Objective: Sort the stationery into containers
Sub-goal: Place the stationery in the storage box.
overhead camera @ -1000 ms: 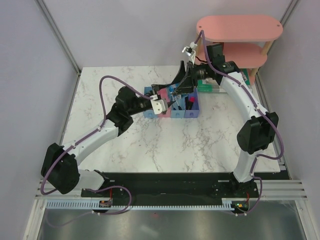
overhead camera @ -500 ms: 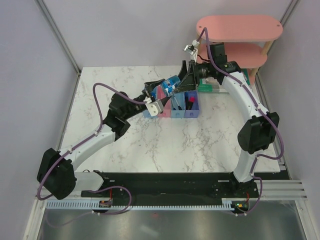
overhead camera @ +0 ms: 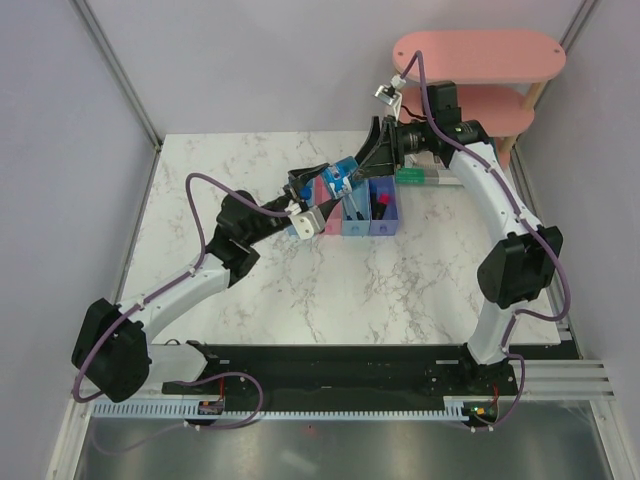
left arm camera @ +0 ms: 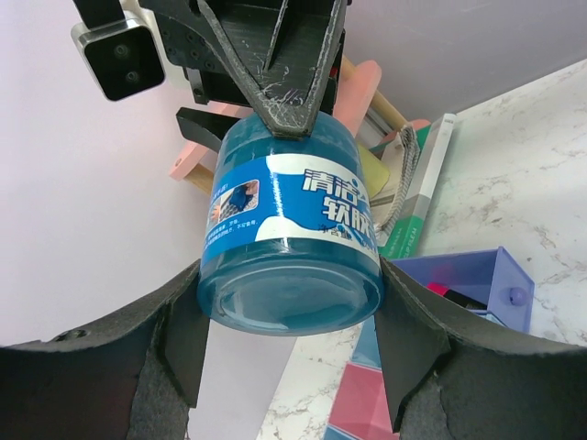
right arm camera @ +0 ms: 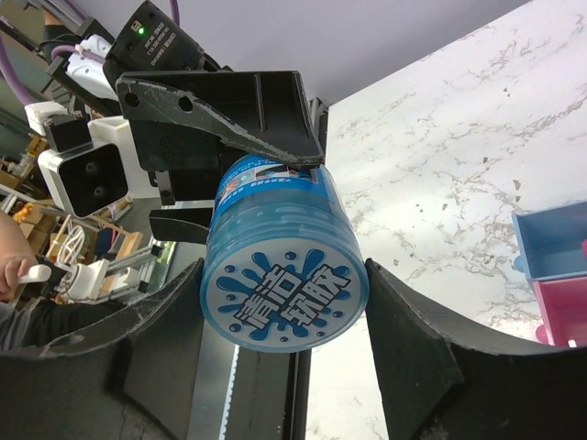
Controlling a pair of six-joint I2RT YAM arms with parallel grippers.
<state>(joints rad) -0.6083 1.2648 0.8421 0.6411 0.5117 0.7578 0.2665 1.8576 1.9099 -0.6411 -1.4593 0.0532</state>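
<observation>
Top view, jar (overhead camera: 344, 170): held in the air above the bins (overhead camera: 388, 228), gripped between left gripper (overhead camera: 333, 181) and right gripper (overhead camera: 358, 176).
Left wrist, left gripper (left arm camera: 290, 307): fingers closed against the jar's sides; labelled wall seen.
Right wrist, right gripper (right arm camera: 286, 321): fingers closed against the jar's sides; printed lid seen.

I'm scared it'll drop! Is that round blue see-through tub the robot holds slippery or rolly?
The round blue see-through plastic tub looks glossy, so probably slippery; the left gripper and right gripper both pinch its curved sides. Being a cylinder, it would likely roll if laid sideways. No dents show, so probably stiff.
</observation>
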